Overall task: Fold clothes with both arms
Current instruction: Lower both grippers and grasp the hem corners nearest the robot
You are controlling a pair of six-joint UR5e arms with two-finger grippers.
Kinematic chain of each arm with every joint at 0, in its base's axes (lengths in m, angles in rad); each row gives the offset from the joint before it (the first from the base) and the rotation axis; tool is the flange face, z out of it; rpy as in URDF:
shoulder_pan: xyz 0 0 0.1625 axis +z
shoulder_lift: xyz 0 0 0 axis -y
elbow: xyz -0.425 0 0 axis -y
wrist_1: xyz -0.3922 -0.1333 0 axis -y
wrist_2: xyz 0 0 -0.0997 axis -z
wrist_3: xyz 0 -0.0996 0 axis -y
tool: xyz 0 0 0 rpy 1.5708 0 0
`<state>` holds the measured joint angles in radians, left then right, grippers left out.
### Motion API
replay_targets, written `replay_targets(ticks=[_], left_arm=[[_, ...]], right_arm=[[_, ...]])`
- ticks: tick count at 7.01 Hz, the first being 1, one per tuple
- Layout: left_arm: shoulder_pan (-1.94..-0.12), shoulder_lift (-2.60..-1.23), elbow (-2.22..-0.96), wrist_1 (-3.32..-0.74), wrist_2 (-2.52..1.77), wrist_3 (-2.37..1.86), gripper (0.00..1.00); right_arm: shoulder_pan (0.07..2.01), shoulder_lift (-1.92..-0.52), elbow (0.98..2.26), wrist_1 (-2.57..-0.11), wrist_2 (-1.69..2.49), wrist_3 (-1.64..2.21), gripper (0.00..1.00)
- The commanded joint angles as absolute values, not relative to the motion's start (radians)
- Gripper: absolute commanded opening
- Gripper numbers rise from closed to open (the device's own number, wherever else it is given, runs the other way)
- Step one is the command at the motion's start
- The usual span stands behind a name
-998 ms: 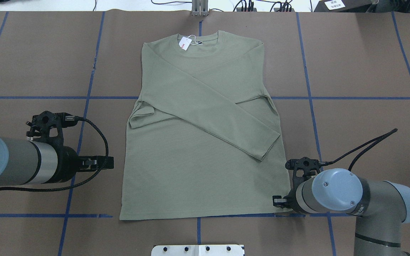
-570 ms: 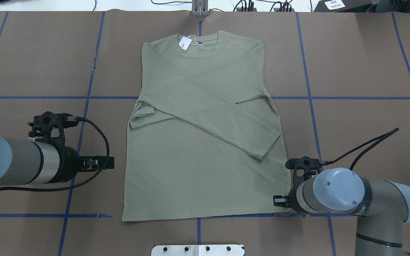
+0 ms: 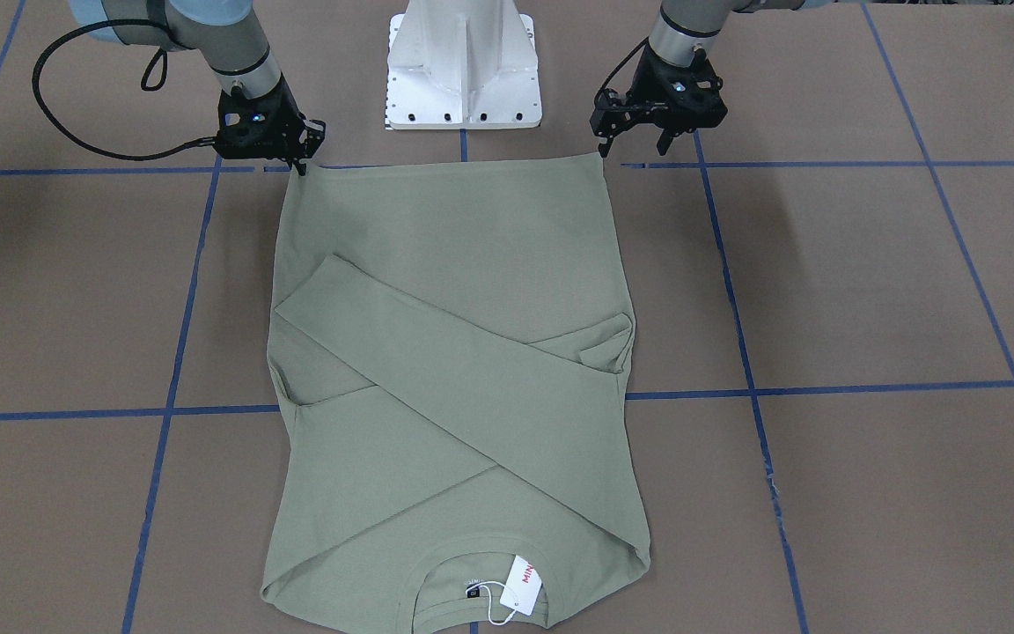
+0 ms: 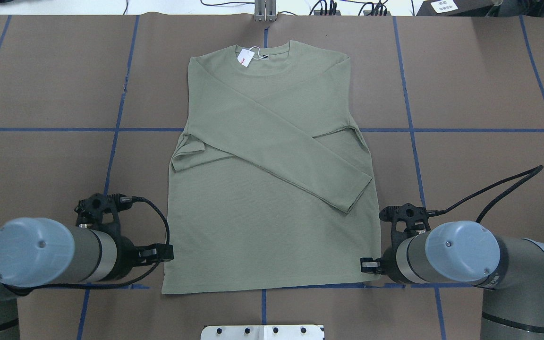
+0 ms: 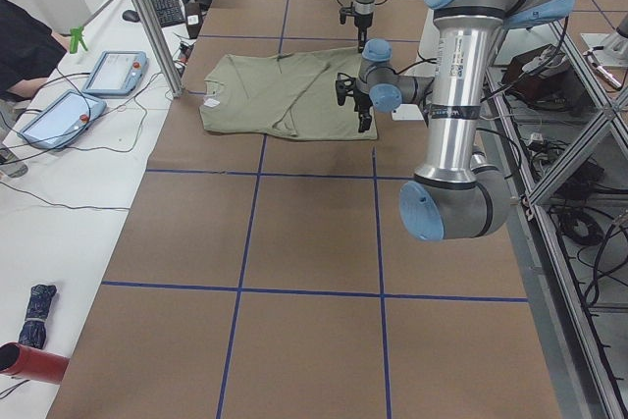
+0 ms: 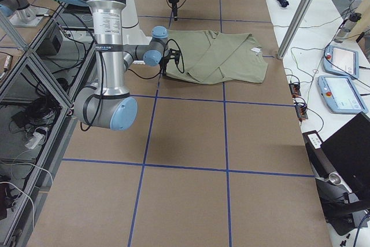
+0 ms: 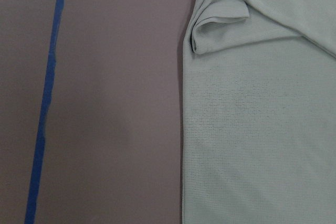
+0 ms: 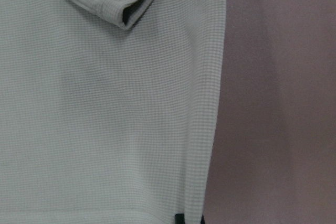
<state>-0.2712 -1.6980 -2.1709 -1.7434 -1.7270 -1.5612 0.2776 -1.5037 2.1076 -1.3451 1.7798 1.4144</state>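
The white hang tag (image 3: 525, 583) at the neck of the shirt (image 3: 454, 291), near the counter (image 3: 868, 291) edge opposite the robot's base, carries red capitals. In the front-facing view "MIN" can be read, and the rest runs out of sight. From overhead the same lettering is only a red smudge. Beside the tag, a small black neck label (image 3: 472, 589) bears pale marks (too small to read). Beyond the counter's far right corner, a white label (image 4: 446, 5) on a dark box (image 4: 461, 6) shows dark characters, also illegible.
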Motion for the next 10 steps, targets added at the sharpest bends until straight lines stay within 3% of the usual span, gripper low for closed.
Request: replay_targets(ticks=[1, 2, 5, 6, 7, 10], left_arm=[[-0.196, -1.785, -2.038, -1.743, -1.711, -1.62, 1.0], [-0.196, -1.814, -1.982, -1.743, -1.701, -1.618, 0.99], [-0.198, -1.809, -1.986, -1.738, -1.681, -1.618, 0.94], [-0.196, -1.807, -1.987, -1.738, -1.681, -1.62, 0.82], [-0.196, -1.804, -1.99, -1.738, -1.681, -1.621, 0.62], [-0.192, -1.801, -1.993, -1.738, -1.681, -1.62, 0.23]], right_arm=[[0.285, -1.5, 2.121, -1.344, 1.779, 1.414, 0.0], [0.288, -1.497, 2.121, -1.345, 1.779, 1.414, 0.0], [0.291, -1.497, 2.121, -1.345, 1.779, 1.414, 0.0], [0.293, -1.497, 2.121, -1.345, 1.779, 1.414, 0.0], [0.293, -1.497, 2.123, -1.345, 1.781, 1.414, 0.0], [0.296, -1.502, 2.126, -1.345, 1.781, 1.414, 0.0]])
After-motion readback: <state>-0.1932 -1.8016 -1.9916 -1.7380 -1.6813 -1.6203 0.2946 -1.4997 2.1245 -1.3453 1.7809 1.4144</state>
